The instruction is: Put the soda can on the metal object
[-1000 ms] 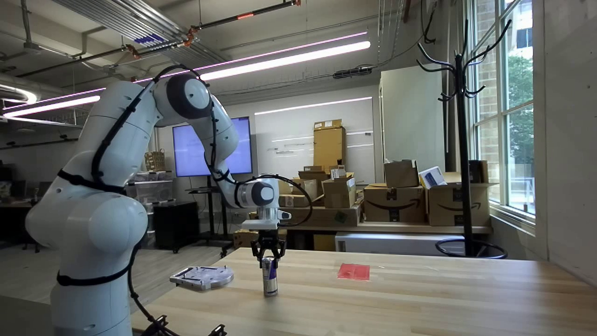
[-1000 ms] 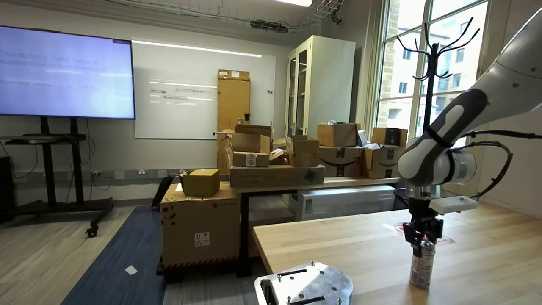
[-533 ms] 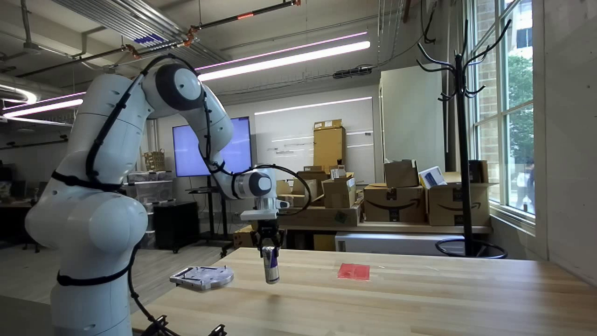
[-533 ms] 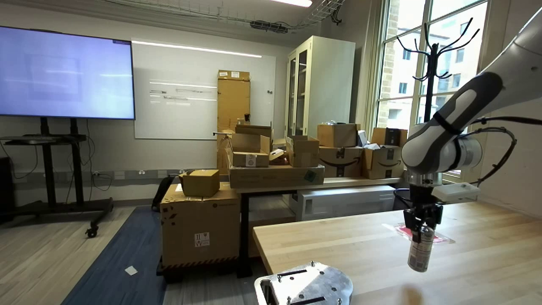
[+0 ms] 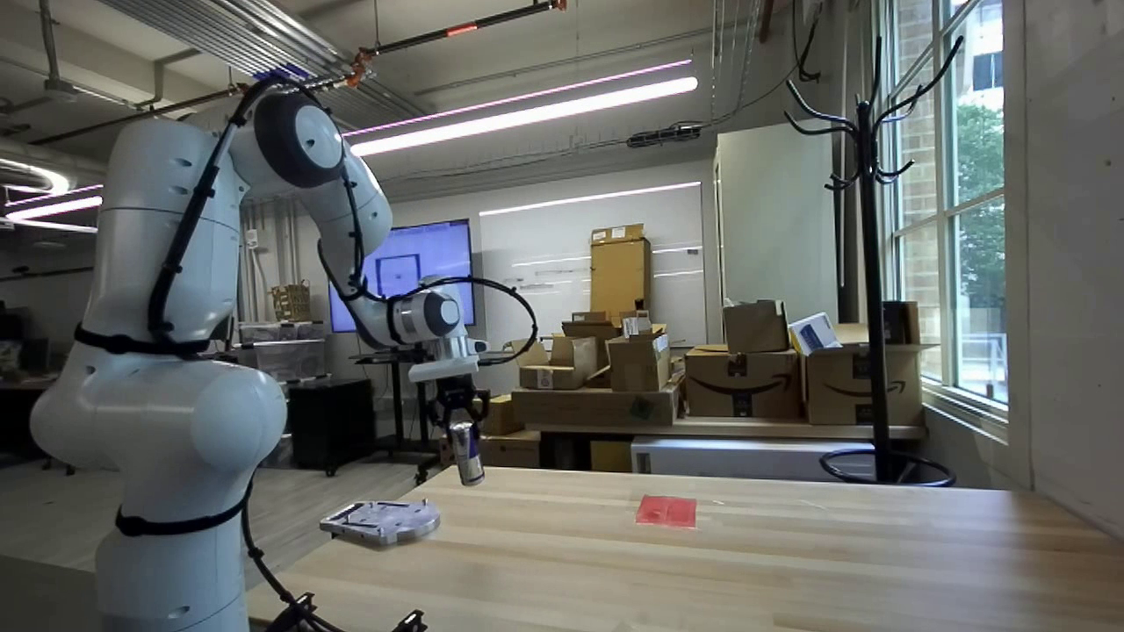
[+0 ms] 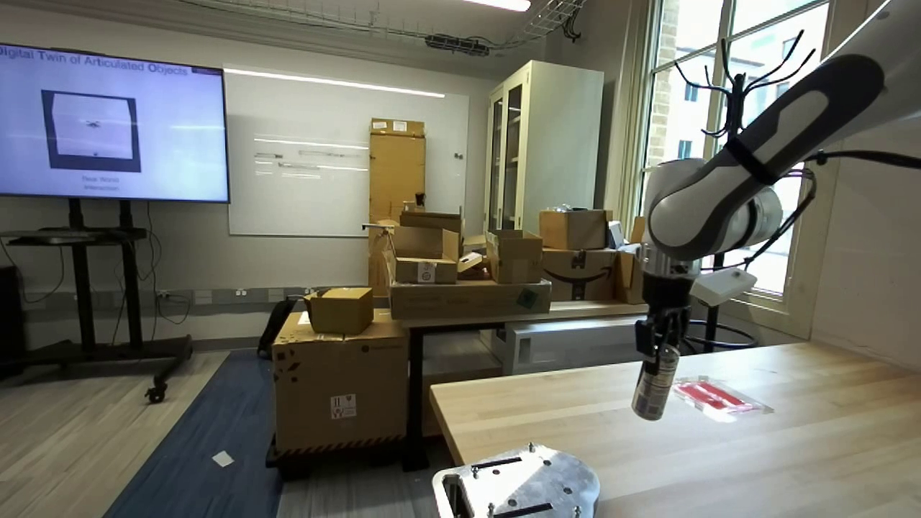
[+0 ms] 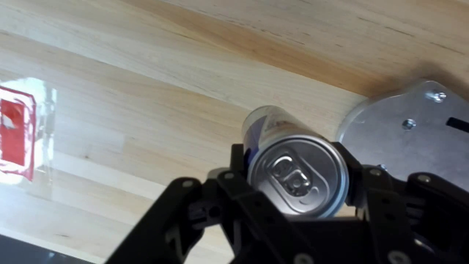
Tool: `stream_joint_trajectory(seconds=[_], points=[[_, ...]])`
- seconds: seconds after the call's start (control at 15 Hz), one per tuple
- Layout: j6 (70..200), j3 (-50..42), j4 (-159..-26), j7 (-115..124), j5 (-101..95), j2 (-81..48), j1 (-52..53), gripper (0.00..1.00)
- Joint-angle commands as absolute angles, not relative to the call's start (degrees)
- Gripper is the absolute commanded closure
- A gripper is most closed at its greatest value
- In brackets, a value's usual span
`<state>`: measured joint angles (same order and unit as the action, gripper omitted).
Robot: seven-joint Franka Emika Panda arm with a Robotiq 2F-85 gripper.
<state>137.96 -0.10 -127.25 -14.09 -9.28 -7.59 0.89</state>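
Jaws are closed around the soda can, gripping near its top, with the can tilted rather than upright. Grasp: done. Lift: done, as I read it; in both exterior views the can hangs below the jaws, base apparently off the table, though I can't tell how high. Placement: not done. The metal object lies lower than the jaws and off to one side, no can on it yet; in the wrist view it shows just right of them, cut by the frame edge. Red packet is on the opposite side of the jaws, well apart, not part of my job. Left for me: carry across, bring the base over the metal object, straighten, lower, release, back off. I'd call it roughly halfway. Possible snag: the tilt plus the screws could leave the can rocking if I release early.
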Motion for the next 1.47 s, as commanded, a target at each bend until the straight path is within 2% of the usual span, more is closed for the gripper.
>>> stream_joint_trajectory(seconds=[0.0,0.73,1.4], points=[[135.02,3.52,-124.47,-11.00,-12.68,-8.51,5.04,0.67],[127.22,8.20,-112.45,-9.36,-19.81,-19.35,14.09,0.67],[125.28,8.39,-103.07,-11.45,-19.11,-29.55,16.10,0.67]])
